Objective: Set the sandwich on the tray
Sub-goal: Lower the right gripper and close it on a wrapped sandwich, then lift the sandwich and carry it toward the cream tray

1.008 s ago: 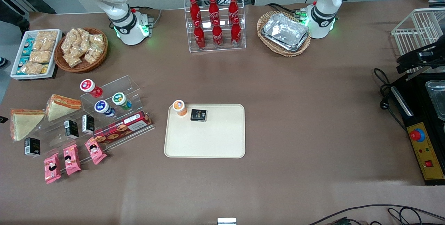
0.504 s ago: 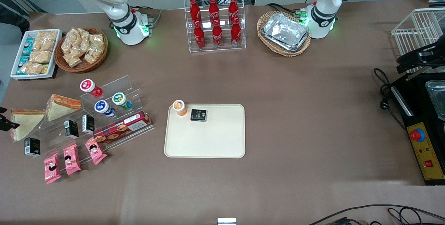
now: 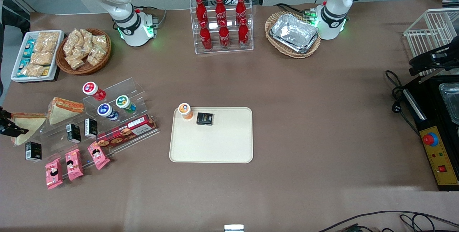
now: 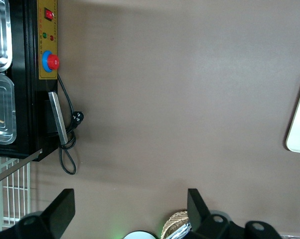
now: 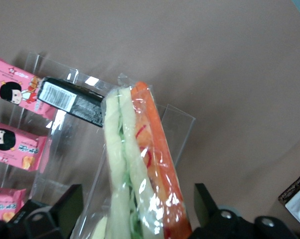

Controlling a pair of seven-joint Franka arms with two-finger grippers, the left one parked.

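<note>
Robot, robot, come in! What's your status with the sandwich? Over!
Gripper open, fingers either side of the sandwich, on the clear rack. Not lifted. Tray has a cup and black box at one edge; plenty of room. Over.

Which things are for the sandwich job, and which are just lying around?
For the job: sandwich, tray, tool, open over the sandwich.
Just lying about: second sandwich, cola bottles, pink snack packs, foil trays.

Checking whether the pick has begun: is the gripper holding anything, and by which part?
Nothing is held yet. The gripper, fingers open, straddles the sandwich at its cut edge, at the working arm's end of the table; no contact shows.
</note>
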